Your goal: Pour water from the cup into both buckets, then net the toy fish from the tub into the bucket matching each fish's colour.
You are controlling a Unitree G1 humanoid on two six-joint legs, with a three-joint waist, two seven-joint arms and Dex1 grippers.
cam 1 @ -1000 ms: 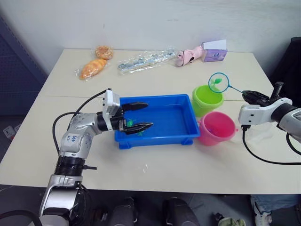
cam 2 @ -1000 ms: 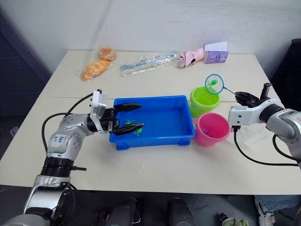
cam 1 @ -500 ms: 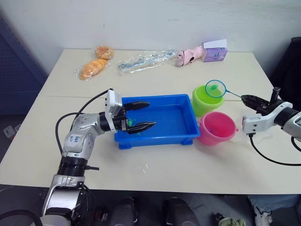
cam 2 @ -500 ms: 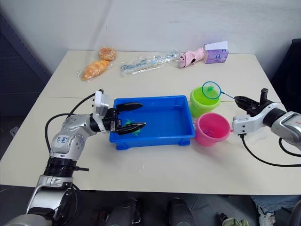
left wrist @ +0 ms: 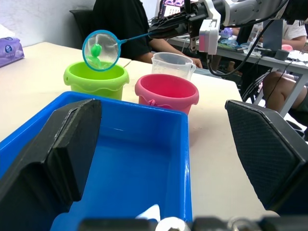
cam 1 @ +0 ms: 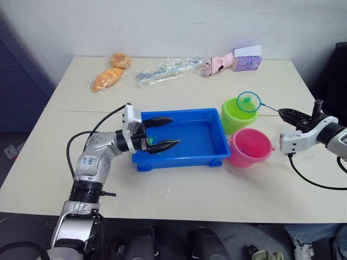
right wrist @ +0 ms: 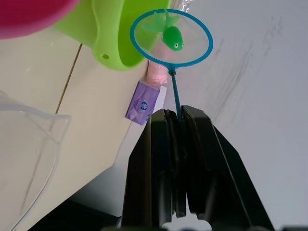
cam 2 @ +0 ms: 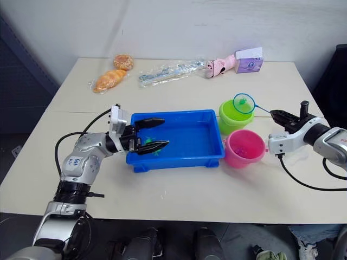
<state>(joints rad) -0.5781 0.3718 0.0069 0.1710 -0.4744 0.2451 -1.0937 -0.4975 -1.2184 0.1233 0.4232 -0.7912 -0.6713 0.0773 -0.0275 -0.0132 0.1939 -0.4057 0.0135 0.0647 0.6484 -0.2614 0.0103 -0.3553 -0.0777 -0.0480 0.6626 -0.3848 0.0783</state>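
Netting in hand: your right gripper (right wrist: pixel 175 120), clamped on the handle, holds the net (cam 1: pixel 249 102) with a green fish (right wrist: pixel 172 38) above the green bucket (cam 1: pixel 237 115). You likely tip it in next. Your left gripper (cam 1: pixel 161 134) hangs wide open and empty over the tub (cam 1: pixel 212 154), forearm level; another green fish (cam 2: pixel 148 142) lies in the tub below it.

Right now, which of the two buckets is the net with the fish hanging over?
The green bucket, the one farther from the robot. The net with a green fish hangs over its rim, held by the right pincer; the pink bucket sits nearer.
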